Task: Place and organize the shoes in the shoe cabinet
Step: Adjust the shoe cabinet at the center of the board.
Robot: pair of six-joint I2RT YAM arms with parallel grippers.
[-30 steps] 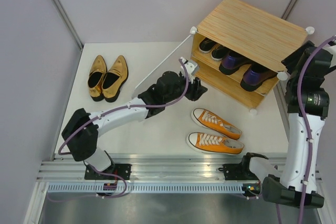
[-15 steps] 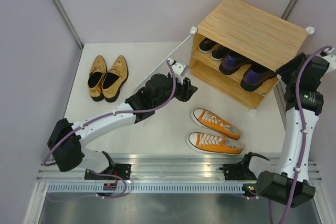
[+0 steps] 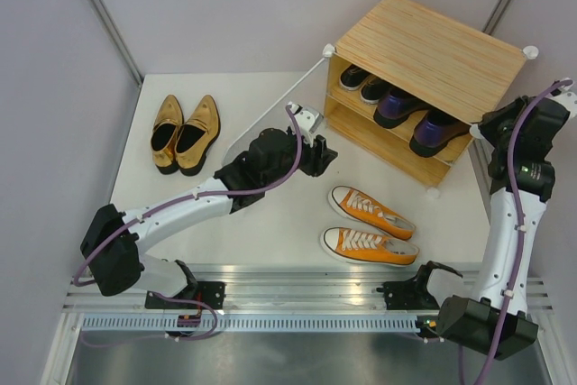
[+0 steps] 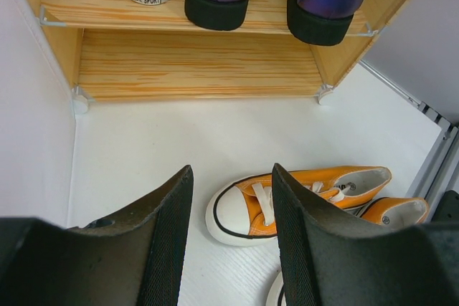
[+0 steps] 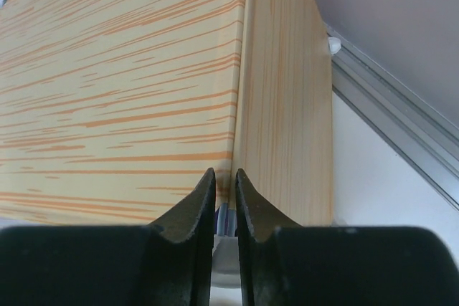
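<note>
The shoe cabinet stands at the back right with its white door swung open. Black sneakers and purple loafers sit on its upper shelf; the lower shelf is bare. Two orange sneakers lie on the table in front, and gold pumps at the far left. My left gripper hovers open between door and orange sneakers, the nearer sneaker's toe showing beyond its fingers. My right gripper is shut on the cabinet's front right corner.
The open door panel forms a white wall close on the left gripper's left. A metal rail runs along the table's right edge beside the cabinet. White walls close in the table at the back and left.
My right gripper's jaws have closed on the cabinet's corner, and the cabinet has shifted slightly. My left arm drew back from the cabinet opening toward the left, then held still.
</note>
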